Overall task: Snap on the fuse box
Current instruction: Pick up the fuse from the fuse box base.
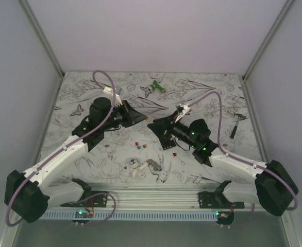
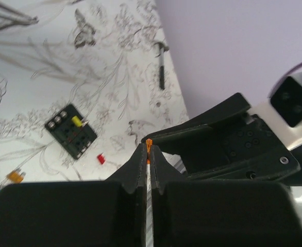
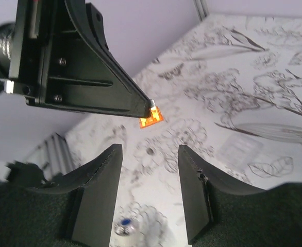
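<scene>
The fuse box (image 2: 71, 131) is a small black slotted block lying flat on the patterned table, with a yellow fuse (image 2: 77, 121) standing in it. In the top view the fuse box (image 1: 168, 142) lies just below my right gripper (image 1: 153, 126). My left gripper (image 2: 149, 148) is shut on a small orange fuse (image 2: 149, 142), held above the table to the left of the box. From the right wrist that orange fuse (image 3: 151, 117) hangs just beyond my right gripper (image 3: 150, 152), which stands open with nothing between its fingers. The two grippers' tips nearly meet over the table's middle.
Loose fuses lie about: a red one (image 2: 101, 159) beside the box, an orange one (image 2: 14, 177) further left, several more (image 1: 140, 145) in the top view. A green plastic object (image 1: 155, 87) lies at the back, a small hammer (image 1: 237, 123) at the right, a white-grey clump (image 1: 140, 167) near the front.
</scene>
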{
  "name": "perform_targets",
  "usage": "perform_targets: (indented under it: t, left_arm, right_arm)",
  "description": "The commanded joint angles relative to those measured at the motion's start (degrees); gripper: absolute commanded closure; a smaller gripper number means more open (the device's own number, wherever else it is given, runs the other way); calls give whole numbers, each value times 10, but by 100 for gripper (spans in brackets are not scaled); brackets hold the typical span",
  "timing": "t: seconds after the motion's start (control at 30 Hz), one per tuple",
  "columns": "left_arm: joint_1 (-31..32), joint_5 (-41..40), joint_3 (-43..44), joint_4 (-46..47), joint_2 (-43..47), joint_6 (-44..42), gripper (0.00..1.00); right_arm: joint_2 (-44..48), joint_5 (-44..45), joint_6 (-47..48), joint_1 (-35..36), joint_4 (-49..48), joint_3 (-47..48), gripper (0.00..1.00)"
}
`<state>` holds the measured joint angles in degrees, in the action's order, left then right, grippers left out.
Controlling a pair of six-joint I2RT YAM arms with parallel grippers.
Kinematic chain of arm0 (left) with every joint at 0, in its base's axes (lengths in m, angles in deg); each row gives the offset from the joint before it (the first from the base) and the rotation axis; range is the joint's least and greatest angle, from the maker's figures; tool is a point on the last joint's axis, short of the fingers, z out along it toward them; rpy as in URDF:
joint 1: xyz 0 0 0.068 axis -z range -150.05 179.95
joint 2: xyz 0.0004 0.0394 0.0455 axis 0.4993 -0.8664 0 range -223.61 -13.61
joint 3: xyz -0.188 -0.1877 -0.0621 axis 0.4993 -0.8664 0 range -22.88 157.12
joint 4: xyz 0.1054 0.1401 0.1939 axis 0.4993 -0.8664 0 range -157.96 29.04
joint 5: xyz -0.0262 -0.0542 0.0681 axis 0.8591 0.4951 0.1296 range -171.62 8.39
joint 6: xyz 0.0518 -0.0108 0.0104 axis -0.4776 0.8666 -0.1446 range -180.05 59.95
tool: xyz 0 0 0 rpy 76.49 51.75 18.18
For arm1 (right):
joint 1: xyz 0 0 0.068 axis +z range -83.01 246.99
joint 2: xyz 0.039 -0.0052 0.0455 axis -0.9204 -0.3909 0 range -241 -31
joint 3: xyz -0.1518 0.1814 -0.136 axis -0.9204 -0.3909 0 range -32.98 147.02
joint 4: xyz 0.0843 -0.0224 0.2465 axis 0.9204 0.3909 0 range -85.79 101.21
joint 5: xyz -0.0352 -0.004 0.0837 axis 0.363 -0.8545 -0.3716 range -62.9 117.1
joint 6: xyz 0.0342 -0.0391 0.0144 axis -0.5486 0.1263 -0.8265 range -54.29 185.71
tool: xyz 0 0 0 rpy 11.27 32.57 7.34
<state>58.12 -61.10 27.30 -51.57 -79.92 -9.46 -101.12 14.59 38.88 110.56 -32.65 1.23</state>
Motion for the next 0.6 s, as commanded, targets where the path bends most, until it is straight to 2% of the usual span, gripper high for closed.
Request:
perform_targets:
  t: [0.0, 0.1, 0.3, 0.57]
  left_arm:
    - [27, -67, 19, 58, 33, 5, 100]
    - [45, -101, 16, 84, 45, 10, 100]
    - [71, -131, -8, 147, 56, 46, 100]
    - [98, -149, -34, 183, 73, 67, 100]
  right_arm:
    - [15, 15, -138, -7, -187, -26, 47]
    - [20, 36, -187, -9, -245, -48, 48]
    - [26, 75, -238, -10, -293, -64, 52]
    - [30, 107, -278, -17, -318, -72, 57]
